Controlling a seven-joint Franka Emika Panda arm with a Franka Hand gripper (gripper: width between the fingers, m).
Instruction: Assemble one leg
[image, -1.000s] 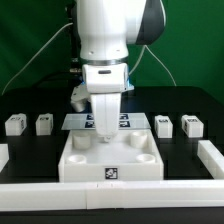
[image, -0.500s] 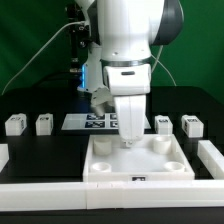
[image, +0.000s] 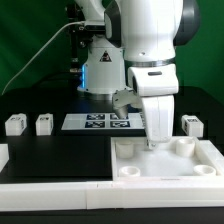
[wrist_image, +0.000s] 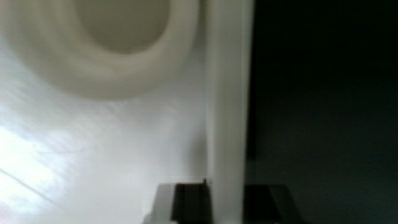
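My gripper (image: 154, 141) is shut on the far wall of the large flat white tray-like piece (image: 165, 178), which has round corner sockets and lies on the black table at the exterior view's right. In the wrist view the gripper (wrist_image: 214, 203) has its two dark fingers on either side of the thin white wall, with a round socket (wrist_image: 125, 40) beside it. Two legs (image: 13, 124) (image: 44, 124) stand at the exterior view's left. A third leg (image: 191, 125) stands at the right, behind the tray. These legs are small white blocks. All are apart from the gripper.
The marker board (image: 95, 122) lies at the back centre, partly behind the arm. A white rail (image: 50, 190) runs along the table's front edge, with a short white piece (image: 3, 155) at the far left. A green wall stands behind.
The gripper has moved toward the exterior view's right, sliding the tray-like piece with it from the centre to the right side. The legs on the left have not moved.
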